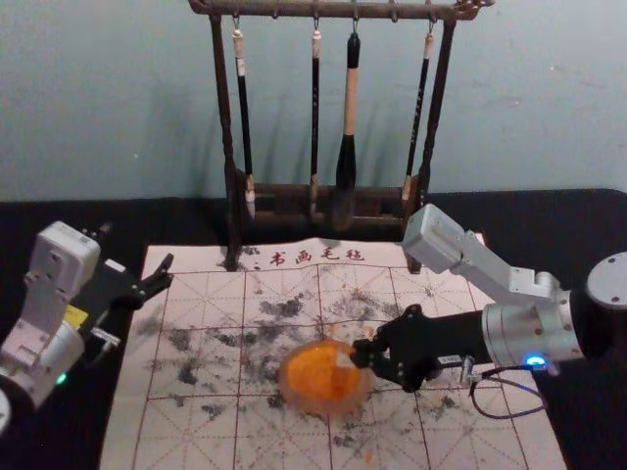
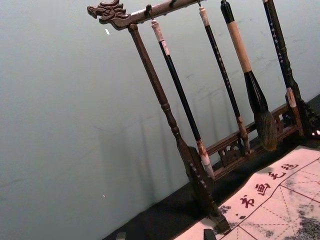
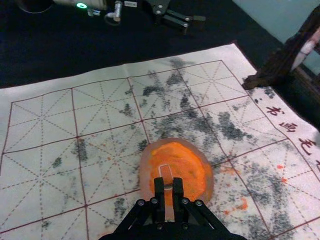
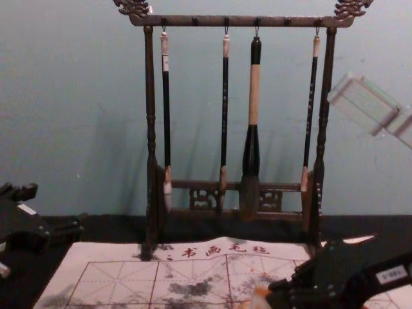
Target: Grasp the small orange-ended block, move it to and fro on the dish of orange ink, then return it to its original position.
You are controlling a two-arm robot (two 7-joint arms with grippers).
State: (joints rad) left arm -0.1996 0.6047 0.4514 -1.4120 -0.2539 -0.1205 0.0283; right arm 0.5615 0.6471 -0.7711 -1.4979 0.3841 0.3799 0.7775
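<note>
The small clear block [image 3: 166,173] is gripped by the right gripper [image 3: 168,187] over the round orange-ink dish [image 3: 208,175]; inking seems under way, its return undone. The left gripper [image 1: 169,271] is parked aside, jaws apart.

We see a black tabletop [image 1: 563,220] with a pale calligraphy felt mat [image 1: 206,284] spread over it, ruled in dark red squares with dashed guide lines inside. Red Chinese lettering [image 1: 316,257] runs along its far edge, and grey-black ink smudges and a few orange specks mark it. On the mat we find a round dish of orange ink [image 1: 286,384], and at the far side a dark wooden brush rack [image 1: 229,147] stands with its feet reaching onto the felt
</note>
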